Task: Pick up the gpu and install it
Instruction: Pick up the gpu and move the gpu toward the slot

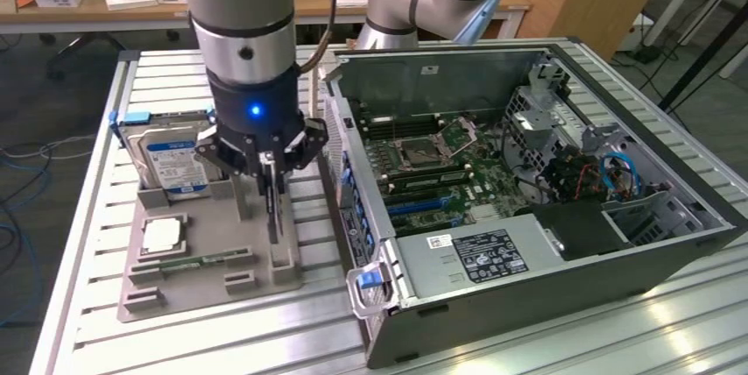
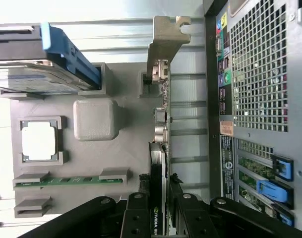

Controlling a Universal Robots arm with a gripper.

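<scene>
Claw (image 2: 159, 187) pinches gpu (image 2: 161, 121) by its top edge; card stands directly beneath, long axis crossing the finger gap, toward silver bracket (image 2: 166, 37).

This is a robotics lab or electronics workshop. Under the fingers (image 2: 137, 215) lies a ribbed silver aluminium-profile table (image 1: 234, 340). A grey moulded plastic fixture tray (image 1: 210, 233) for computer parts sits directly below them. An open dark metal desktop computer case (image 1: 491, 327), its green motherboard bared, stands just beside them. Well behind the fingers, long wooden desks (image 1: 94, 14) carry small white items, and loose cables (image 1: 30, 154) trail across the grey floor.
</scene>
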